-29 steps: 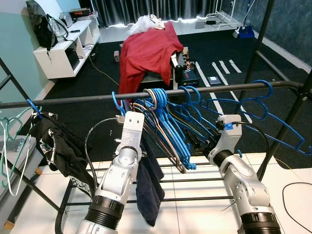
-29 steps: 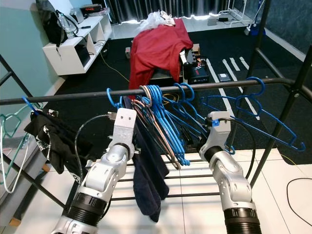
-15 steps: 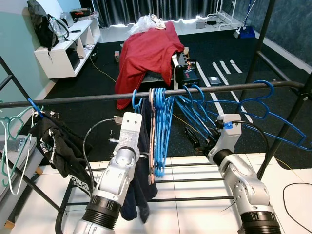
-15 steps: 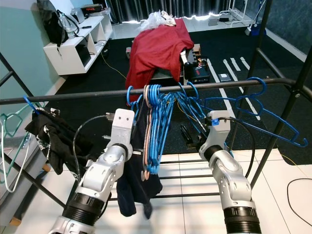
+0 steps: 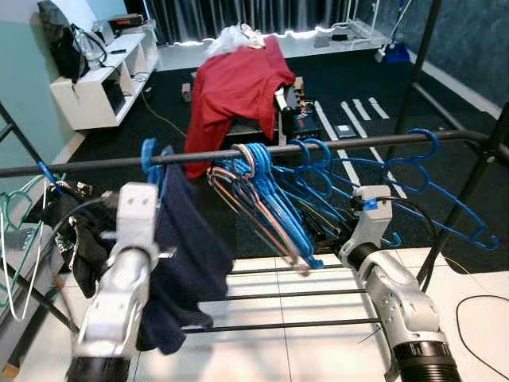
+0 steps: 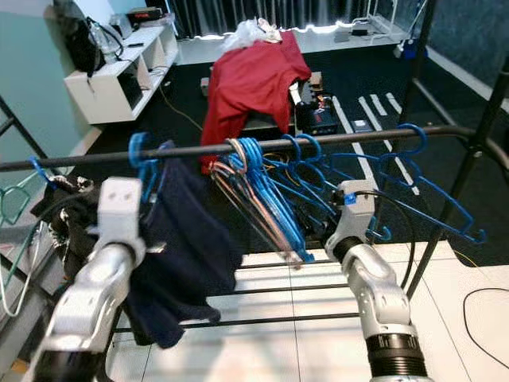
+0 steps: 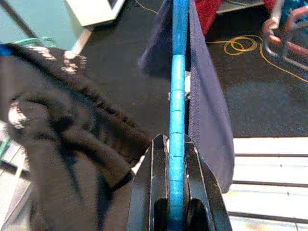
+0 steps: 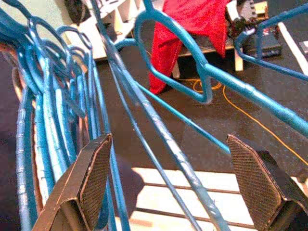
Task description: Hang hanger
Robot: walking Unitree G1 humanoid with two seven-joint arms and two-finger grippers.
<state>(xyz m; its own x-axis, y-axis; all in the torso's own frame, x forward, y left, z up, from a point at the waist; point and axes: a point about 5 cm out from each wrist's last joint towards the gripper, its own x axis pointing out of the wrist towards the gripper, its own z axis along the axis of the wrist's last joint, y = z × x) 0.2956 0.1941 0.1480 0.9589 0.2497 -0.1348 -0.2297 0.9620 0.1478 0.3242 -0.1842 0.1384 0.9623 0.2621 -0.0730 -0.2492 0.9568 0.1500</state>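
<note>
A blue hanger (image 7: 176, 91) with a dark navy garment (image 5: 187, 247) draped on it hangs by its hook (image 5: 149, 153) on the black rail (image 5: 350, 143), left of the other hangers. My left gripper (image 7: 175, 144) is shut on this hanger's blue bar, and the left arm (image 5: 119, 278) reaches up beneath the rail. A bunch of blue hangers (image 5: 274, 199) with one pinkish hanger hangs mid-rail. My right gripper (image 8: 173, 168) stands open among those blue hangers, its pads (image 8: 94, 173) wide apart and holding nothing. Its wrist (image 5: 370, 215) sits below the rail.
A black garment (image 5: 75, 231) and teal hangers (image 5: 12, 239) hang at the rail's left end. The rack's post (image 5: 469, 191) rises at the right, its lower bars (image 5: 302, 294) cross below. Behind stand a red cloth (image 5: 235, 83) over some equipment and a white shelf (image 5: 95, 83).
My left gripper has carried the hanger with the navy garment leftward along the rail, away from the bunch. The bunch of hangers has swung. The right arm has barely moved.
</note>
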